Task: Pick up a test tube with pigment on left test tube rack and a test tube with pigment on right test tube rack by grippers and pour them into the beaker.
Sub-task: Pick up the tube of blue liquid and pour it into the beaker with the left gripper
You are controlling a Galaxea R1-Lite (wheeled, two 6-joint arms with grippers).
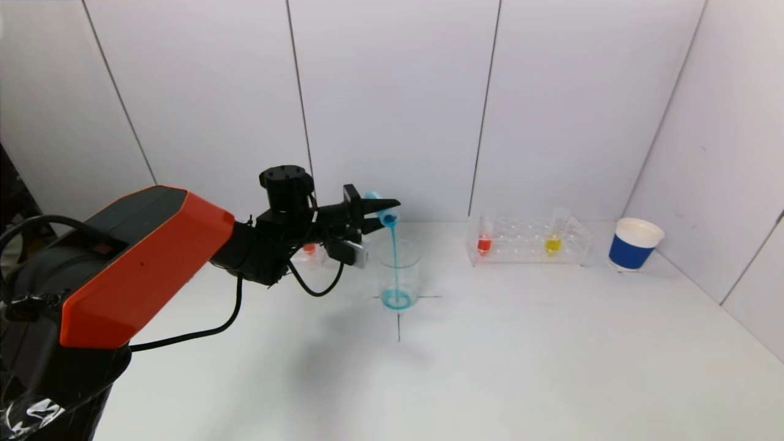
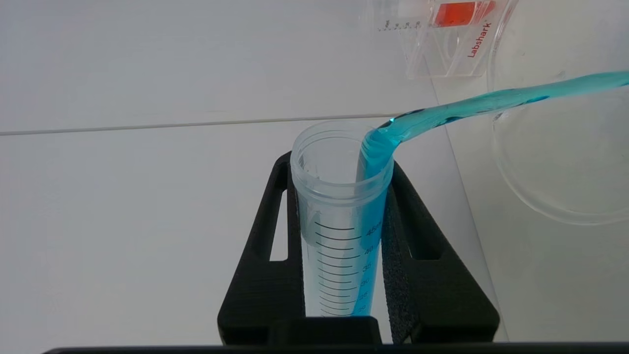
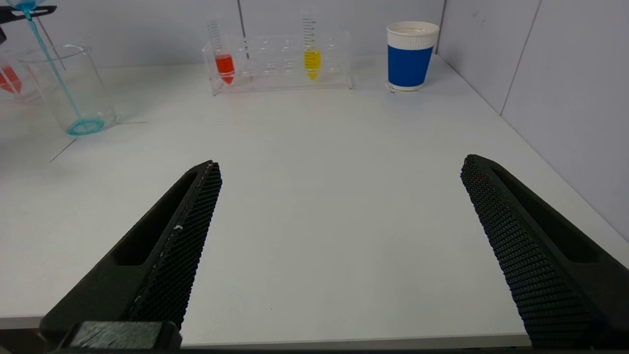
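Note:
My left gripper [image 1: 381,211] is shut on a clear test tube [image 2: 339,226] and holds it tipped over the glass beaker [image 1: 399,272]. A thin stream of blue pigment [image 1: 394,257] runs from the tube's mouth into the beaker, where a blue pool lies on the bottom. The left rack [image 1: 309,252] sits behind the arm with a red tube [image 1: 309,248] in it. The right rack [image 1: 530,242] holds a red tube [image 1: 484,243] and a yellow tube [image 1: 553,243]. My right gripper [image 3: 339,167] is open and empty above the table's near edge, out of the head view.
A blue and white paper cup [image 1: 634,244] stands at the far right beside the right rack. Grey wall panels close the table at the back and on the right. A black cross is marked on the table under the beaker.

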